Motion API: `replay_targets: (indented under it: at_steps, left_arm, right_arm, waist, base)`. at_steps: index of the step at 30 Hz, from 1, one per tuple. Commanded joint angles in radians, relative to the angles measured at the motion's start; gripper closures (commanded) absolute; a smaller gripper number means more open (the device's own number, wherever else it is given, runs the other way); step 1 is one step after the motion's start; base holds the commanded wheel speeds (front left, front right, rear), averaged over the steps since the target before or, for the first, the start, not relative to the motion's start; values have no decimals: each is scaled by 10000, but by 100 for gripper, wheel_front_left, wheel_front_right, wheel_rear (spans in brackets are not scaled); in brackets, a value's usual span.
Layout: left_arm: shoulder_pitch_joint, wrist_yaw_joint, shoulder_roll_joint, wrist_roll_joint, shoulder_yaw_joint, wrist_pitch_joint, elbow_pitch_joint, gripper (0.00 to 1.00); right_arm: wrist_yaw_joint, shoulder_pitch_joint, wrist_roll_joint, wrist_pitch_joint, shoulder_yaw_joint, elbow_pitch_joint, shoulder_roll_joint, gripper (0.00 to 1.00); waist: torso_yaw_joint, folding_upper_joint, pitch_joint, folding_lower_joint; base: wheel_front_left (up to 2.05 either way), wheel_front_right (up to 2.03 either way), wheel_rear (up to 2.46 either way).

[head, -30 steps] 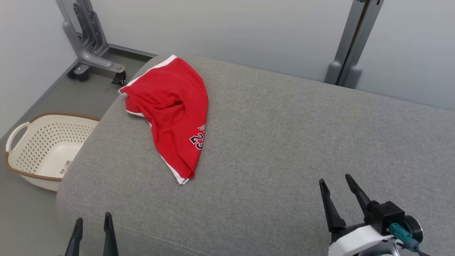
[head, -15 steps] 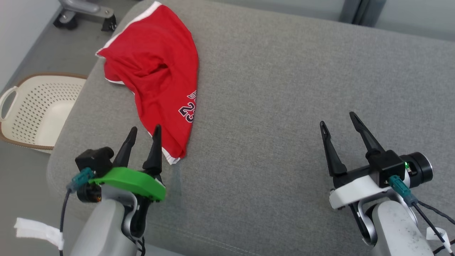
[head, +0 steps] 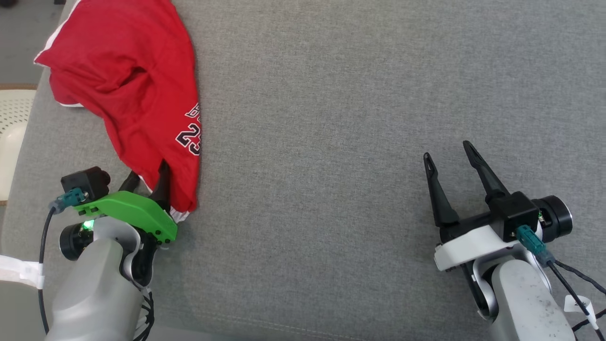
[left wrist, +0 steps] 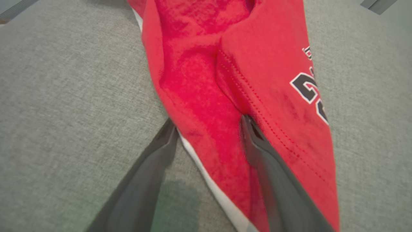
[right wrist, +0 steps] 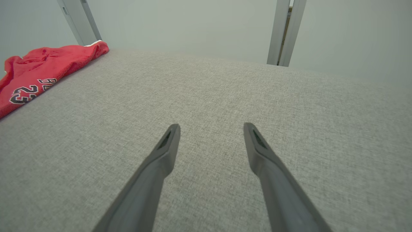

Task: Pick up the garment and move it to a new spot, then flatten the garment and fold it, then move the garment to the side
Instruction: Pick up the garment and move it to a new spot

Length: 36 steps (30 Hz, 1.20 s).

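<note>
The left pincer, jaws wide, straddles the red garment at its near hem, apparently to pinch and lift it, while the right pincer hangs wide over the cushion.

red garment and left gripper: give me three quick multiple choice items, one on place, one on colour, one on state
1. Where does the garment lie on the grey cushion in the head view?
A. centre
B. far left side
C. near right corner

2. What colour is the hem trim?
A. blue
B. yellow
C. white

3. How does the left gripper stand?
A. jaws apart, straddling the garment's near edge
B. shut on the cloth, lifting it
C. jaws apart, far from the garment

Answers
1. B: the red cloth lies along the cushion's left edge.
2. C: the left wrist view shows a white band edging the red cloth.
3. A: one finger lies on the cushion beside the hem and the other on the cloth, with a gap between them.
</note>
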Motion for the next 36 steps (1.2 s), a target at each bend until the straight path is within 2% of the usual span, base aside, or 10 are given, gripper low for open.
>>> replay_targets:
  at_steps: [1, 9, 15, 20, 26, 29, 31, 36]
  left_arm:
    - [55, -47, -151, -208, -291, 199, 50, 100]
    - [193, -36, 488, -947, -1163, -44, -1052, 100]
    - [375, -35, 955, -1041, -1826, -200, -2770, 100]
    - [609, 91, 1177, -912, -2090, 21, -4715, 100]
    - [1008, 747, 1402, -653, -2619, 1005, -7805, 100]
    - [1167, 1119, 1483, -548, -3003, 1704, -9409, 100]
    - [1143, 1300, 1344, -467, -3489, 2375, -10543, 100]
    - [665, 1378, 982, -144, -4291, 3151, -11077, 100]
  right_arm:
    - [-16, -61, 102, -30, 8, 16, 18, 0]
    - [-16, 245, 296, -30, 79, 179, 75, 0]
    - [-16, 515, 781, -30, 236, 242, 98, 0]
    - [-16, 729, 1281, -30, 437, 227, 101, 0]
    - [-16, 911, 1719, -30, 358, 98, 99, 0]
    - [-16, 845, 1912, -30, 426, 4, 98, 0]
    - [-16, 729, 2066, -30, 424, -63, 98, 0]
    - [-16, 516, 2271, -30, 488, -152, 101, 0]
  waist:
    - [-158, -1, -94, 0]
    - [-254, -1, -692, 0]
    - [-666, -1, -1433, 0]
    - [-1369, -1, -2025, 0]
    - [-2360, -1, -2288, 0]
    - [-2934, -1, -2138, 0]
    - [-3449, -1, -1886, 0]
    - [-4259, -1, -1383, 0]
  base:
    - [0, 0, 0]
    - [0, 0, 0]
    - [0, 0, 0]
    - [0, 0, 0]
    - [0, 0, 0]
    - [0, 0, 0]
    - [0, 0, 0]
    - [0, 0, 0]
